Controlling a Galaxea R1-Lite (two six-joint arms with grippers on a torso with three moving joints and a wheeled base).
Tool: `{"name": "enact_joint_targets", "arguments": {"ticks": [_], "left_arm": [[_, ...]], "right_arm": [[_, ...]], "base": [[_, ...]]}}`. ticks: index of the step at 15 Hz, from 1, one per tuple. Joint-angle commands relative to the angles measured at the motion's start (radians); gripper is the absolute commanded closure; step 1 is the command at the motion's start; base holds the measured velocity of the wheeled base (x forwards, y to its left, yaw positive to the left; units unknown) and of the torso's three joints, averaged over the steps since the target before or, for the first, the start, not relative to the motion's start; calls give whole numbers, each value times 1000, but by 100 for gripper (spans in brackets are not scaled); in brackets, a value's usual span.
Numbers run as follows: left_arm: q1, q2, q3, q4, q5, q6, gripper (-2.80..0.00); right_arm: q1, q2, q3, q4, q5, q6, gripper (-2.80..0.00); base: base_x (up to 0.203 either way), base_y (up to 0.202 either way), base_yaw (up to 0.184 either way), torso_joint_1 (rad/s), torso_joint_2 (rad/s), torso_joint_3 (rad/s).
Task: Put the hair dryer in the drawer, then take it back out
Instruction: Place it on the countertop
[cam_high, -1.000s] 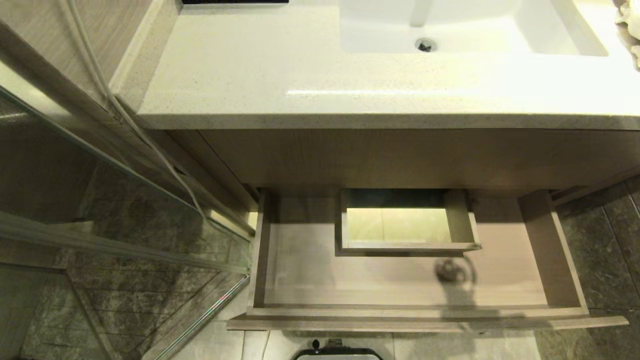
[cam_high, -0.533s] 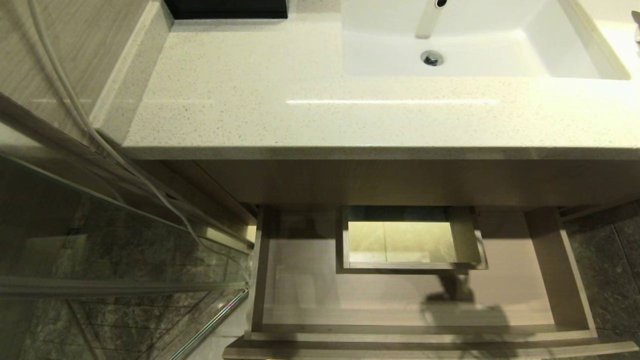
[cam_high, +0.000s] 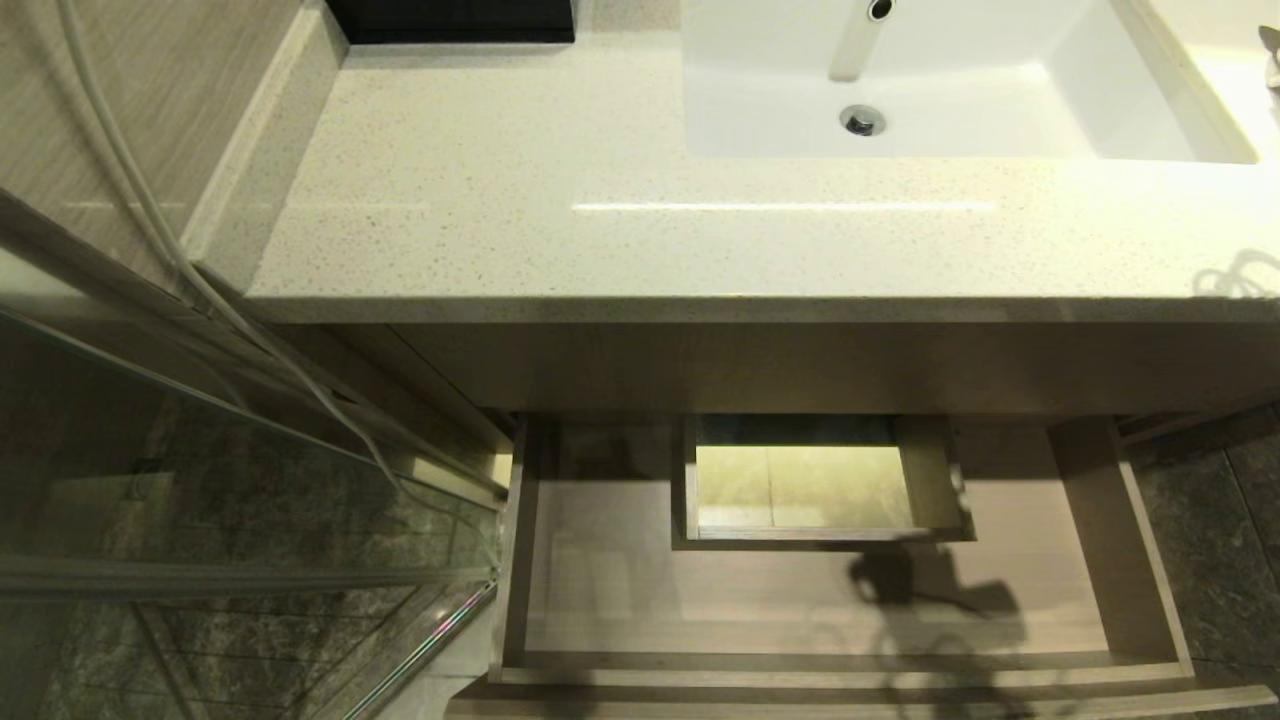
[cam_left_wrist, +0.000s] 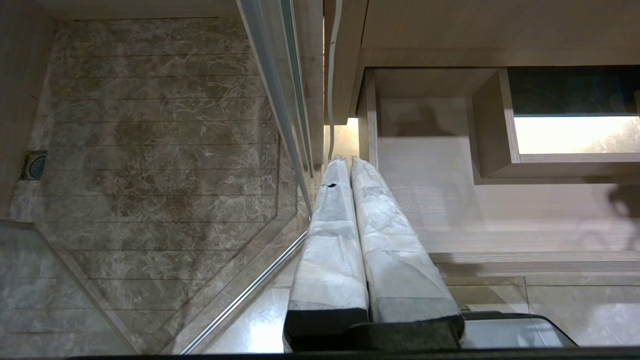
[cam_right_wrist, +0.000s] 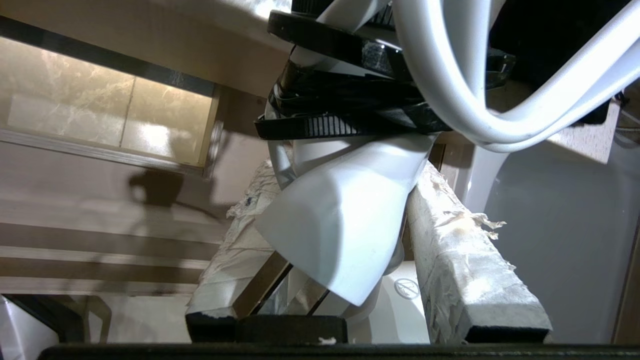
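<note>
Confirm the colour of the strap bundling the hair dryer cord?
Black strap; clearest in right wrist view.

Ahead of me a speckled pale countertop (cam_high: 620, 180) runs across the vanity, with a white sink (cam_high: 1130, 90) sunk into its right half, a metal drain (cam_high: 862, 120) at the basin's bottom and a faucet (cam_high: 860, 35) above it. At my left, a glass shower panel (cam_high: 200, 480) fronts dark marble floor tiles (cam_left_wrist: 150, 150).

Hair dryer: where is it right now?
The hair dryer is clamped in the right hand, seen only in the right wrist view, to the right of the open drawer; the head view misses it.
</note>
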Motion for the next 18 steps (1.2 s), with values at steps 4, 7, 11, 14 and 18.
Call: {"name": "enact_joint_targets", "arguments": {"ticks": [4, 7, 11, 14, 18], "left_arm": [[0, 0, 2, 0, 1, 0, 0], [0, 0, 1, 0, 0, 0, 0], [0, 0, 2, 0, -1, 0, 0], [0, 0, 1, 0, 0, 0, 0], [0, 0, 0, 0, -1, 0, 0]], "right_arm": [[132, 266, -265, 40, 13, -97, 0], [156, 331, -342, 66, 122, -145, 0], [176, 411, -417, 105, 211, -215, 0], [190, 468, -468, 120, 276, -234, 0], [208, 529, -538, 164, 324, -274, 0]], "base": [[0, 0, 0, 0, 0, 0], [0, 0, 0, 0, 0, 0], [0, 0, 0, 0, 0, 0], [0, 0, 0, 0, 0, 0], [0, 0, 0, 0, 0, 0]]}}
